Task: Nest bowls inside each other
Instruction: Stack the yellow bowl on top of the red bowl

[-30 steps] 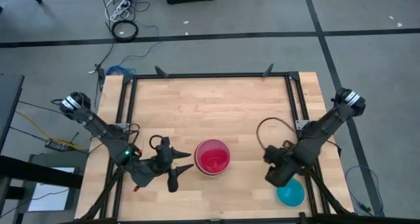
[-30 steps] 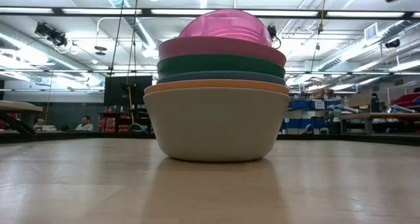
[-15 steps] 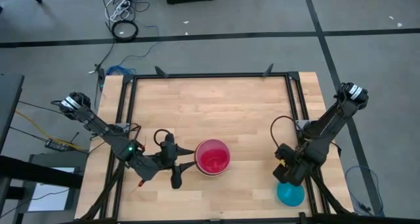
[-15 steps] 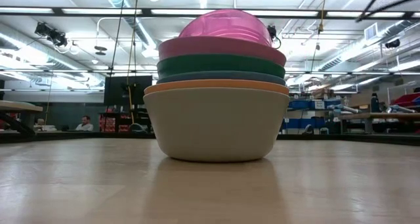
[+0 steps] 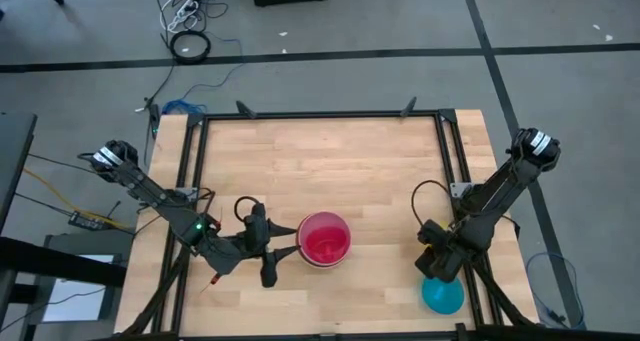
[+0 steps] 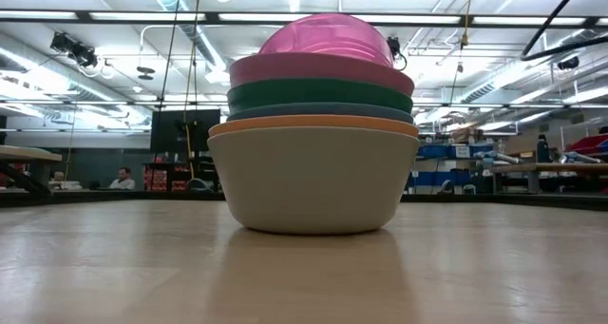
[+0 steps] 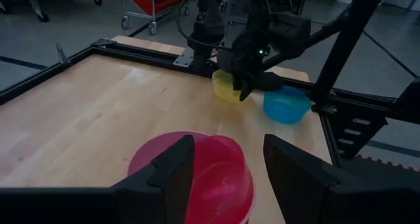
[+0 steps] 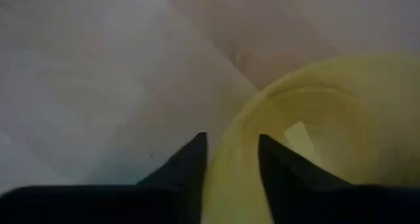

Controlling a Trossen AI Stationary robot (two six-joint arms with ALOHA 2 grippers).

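At the table's middle stands a stack of nested bowls (image 5: 324, 239). Its grey-white bottom bowl (image 6: 313, 177) rests on the wood and the magenta-red bowl (image 7: 216, 175) is on top. My left gripper (image 5: 283, 251) hovers open just left of the stack, pointing at it. Near the right front corner a yellow bowl (image 7: 225, 86) and a cyan bowl (image 7: 287, 104) sit side by side on their bases. My right gripper (image 7: 252, 85) points down onto the yellow bowl and hides it in the high view. My right gripper (image 8: 231, 142) has the yellow bowl's rim (image 8: 226, 165) between its two fingers. One finger (image 8: 187, 165) stands outside the wall and the other finger (image 8: 279, 168) is inside the bowl. The fingers come from above, pointing down. The bowl sits upright on the table.
A black frame (image 5: 320, 114) runs round the wooden table top. The cyan bowl (image 5: 443, 296) lies close to the near edge, right next to my right gripper. Bare wood (image 5: 330, 166) spreads across the far half of the table.
My right gripper has gone down and a little toward the table's near right corner. It rolled about its own line on the way and ended over the yellow bowl. The bowls have stayed where they were.
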